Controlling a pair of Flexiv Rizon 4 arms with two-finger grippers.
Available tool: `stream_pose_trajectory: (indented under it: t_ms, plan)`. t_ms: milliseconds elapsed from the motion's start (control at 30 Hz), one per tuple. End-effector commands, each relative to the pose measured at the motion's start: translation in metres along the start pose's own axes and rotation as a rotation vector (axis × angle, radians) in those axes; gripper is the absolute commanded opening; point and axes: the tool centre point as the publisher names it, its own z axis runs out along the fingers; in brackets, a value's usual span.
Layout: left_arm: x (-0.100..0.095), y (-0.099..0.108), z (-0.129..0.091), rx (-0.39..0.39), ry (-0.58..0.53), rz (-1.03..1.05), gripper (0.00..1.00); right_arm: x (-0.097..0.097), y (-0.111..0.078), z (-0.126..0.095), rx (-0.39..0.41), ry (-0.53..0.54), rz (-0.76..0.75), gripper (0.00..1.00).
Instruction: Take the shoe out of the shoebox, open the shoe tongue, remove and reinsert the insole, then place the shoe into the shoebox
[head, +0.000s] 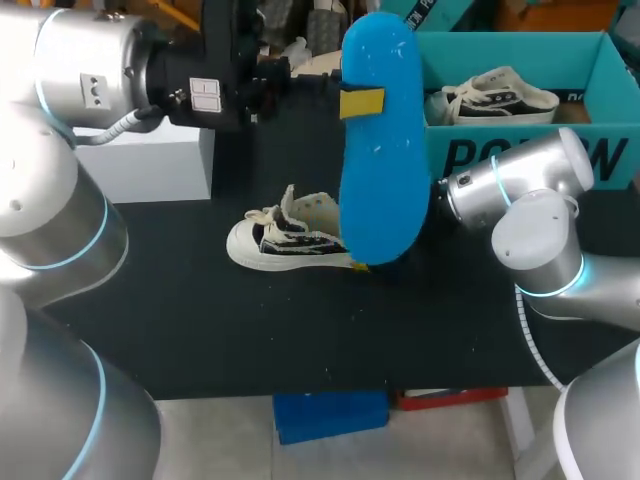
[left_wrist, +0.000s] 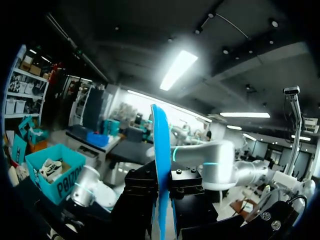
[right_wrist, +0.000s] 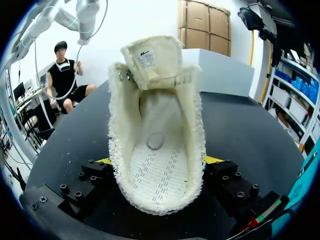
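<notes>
Black table (head: 200, 330) carries the shoe (head: 285, 238) on its sole at the frame's centre, its tongue (right_wrist: 150, 57) lifted. The heel is pinched from both sides by the widely spread fingers (right_wrist: 214, 159) of my right gripper (right_wrist: 157, 161). My left gripper (left_wrist: 161, 195), coming in from the upper left, is clamped narrowly on the blue insole (head: 382, 170). The insole stands upright in the upper middle and hides the shoe's heel, with one yellow tip (head: 362, 102) flat against it. At the upper right stands the teal shoebox (head: 520, 150) with another shoe (head: 500, 98) inside.
</notes>
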Motion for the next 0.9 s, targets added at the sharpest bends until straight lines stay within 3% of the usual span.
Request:
stream_pose_trajectory:
  t_ms: [33, 400, 767, 900]
  plan:
    - [0.0034, 0.0001, 0.0012, 0.001, 0.006, -0.004, 0.00, 0.0016, -0.0061, 0.0064, 0.002, 0.000, 0.003, 0.00]
    - [0.0033, 0.0008, 0.0018, -0.004, -0.001, -0.004, 0.00, 0.0016, -0.0059, 0.0058, 0.022, 0.005, 0.004, 0.00]
    - [0.0033, 0.0008, 0.0018, -0.004, -0.001, -0.004, 0.00, 0.0018, -0.0043, 0.0031, 0.487, 0.117, 0.117, 0.00]
    - [0.0033, 0.0008, 0.0018, -0.004, -0.001, -0.004, 0.00, 0.0048, -0.0071, 0.0054, 0.571, 0.116, 0.141, 0.00]
